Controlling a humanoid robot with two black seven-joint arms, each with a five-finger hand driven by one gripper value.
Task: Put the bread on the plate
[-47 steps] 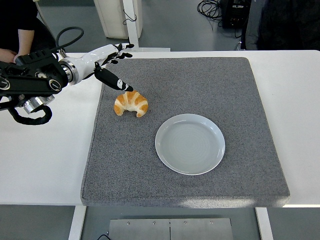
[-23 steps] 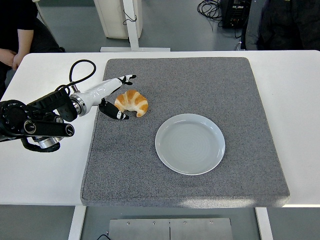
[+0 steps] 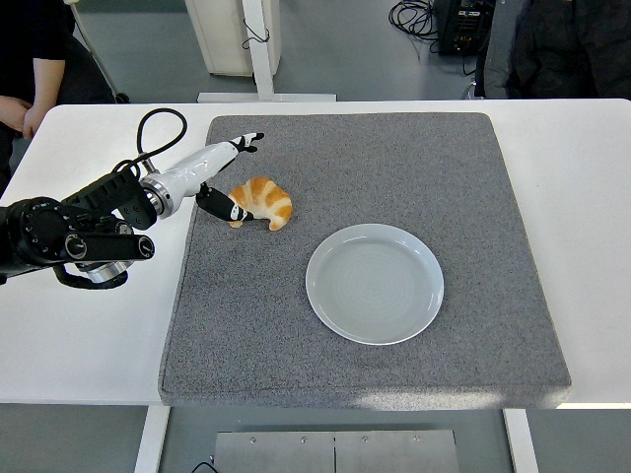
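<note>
1. Head view: white table [image 3: 79, 345] w/ a grey felt mat [image 3: 375, 177] covering most of its middle.
2. Croissant [image 3: 262, 202] lies on the mat's far-left part, golden, ends curving toward the near side.
3. Plate [image 3: 375, 283], pale grey-blue & round, sits on the mat near its centre, to the right of & nearer than the croissant; the two are apart, nothing on the plate.
4. Left hand [image 3: 219, 177] comes in from the left edge on a black arm w/ a looped cable. White shell, black fingertips.
5. Its fingers are spread: long ones point to the far side past the croissant's left, thumb [image 3: 223, 206] reaches across to the pastry's left end & looks to touch it. Not closed round it – no grip that I can see.
6. Croissant rests flat on the mat, not lifted.
7. Right arm isn't in the pic.
8. Far-left corner: a person's arm [image 3: 22, 103] in a dark sleeve, hand at the table edge.
9. Floor beyond the table: a white post base & black cables at the far right.
</note>
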